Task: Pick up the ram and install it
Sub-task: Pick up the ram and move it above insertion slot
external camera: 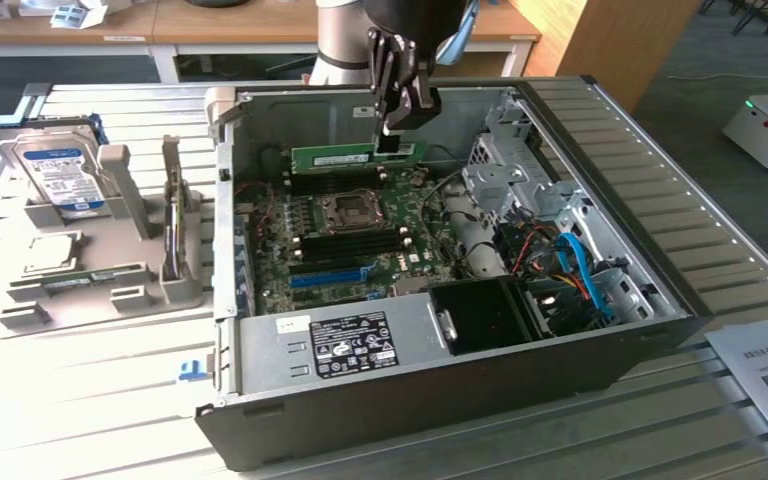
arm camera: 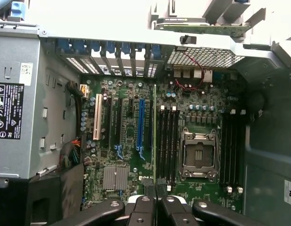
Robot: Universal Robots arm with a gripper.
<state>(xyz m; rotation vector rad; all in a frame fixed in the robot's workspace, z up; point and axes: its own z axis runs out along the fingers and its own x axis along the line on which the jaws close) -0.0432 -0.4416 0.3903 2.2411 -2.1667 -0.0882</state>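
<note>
The ram (external camera: pixel 351 156) is pinched at one end between the nearly closed fingers of the end effector (external camera: pixel 394 135), hanging lengthwise just beneath it inside the open computer case (external camera: pixel 357 350), above the motherboard (external camera: pixel 344 235) and apparently not seated in any memory slot.

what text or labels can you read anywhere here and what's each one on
Nothing reads clearly.
White label on the thin green ram stick: too small to read.
Blue-white label on the silver hard drive: blurred.
Black-and-white sticker on the grey metal power supply box: print too small.
White printed paper sheet at the exterior view's right: blurred.
</note>
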